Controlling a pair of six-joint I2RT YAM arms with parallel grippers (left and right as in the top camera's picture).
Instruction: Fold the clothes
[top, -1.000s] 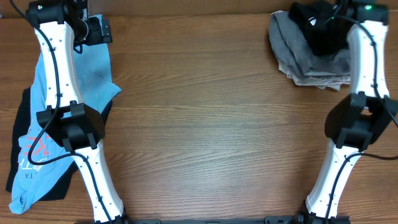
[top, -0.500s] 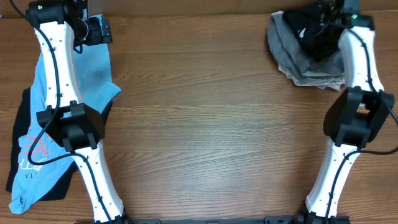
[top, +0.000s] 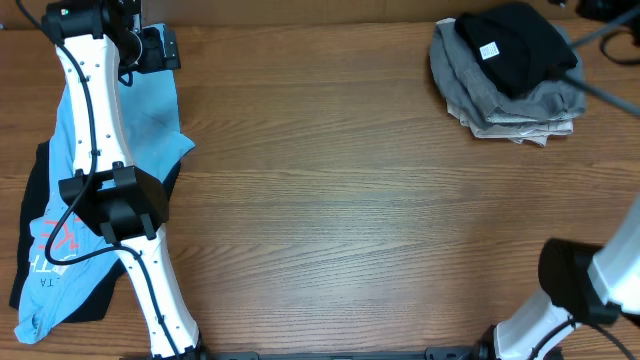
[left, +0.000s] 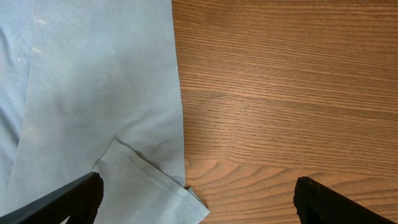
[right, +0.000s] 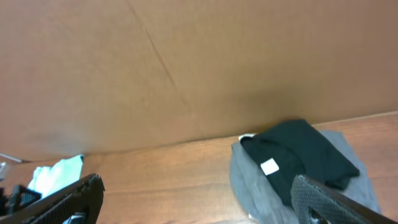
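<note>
Pulling back from the pile it was on a moment ago, the right hand (right: 196, 190) is hanging high with its fingers wide apart, holding nothing. The black shirt (top: 515, 50) with the white tag (top: 489, 50) is lying on top of the grey shirt (top: 470, 85) and the beige shirt (top: 535, 130), at 1 o'clock on the surface (top: 350, 200). The left hand (left: 198, 186) is hanging open too, at 11 o'clock, over the light blue shirt (left: 93, 81).
</note>
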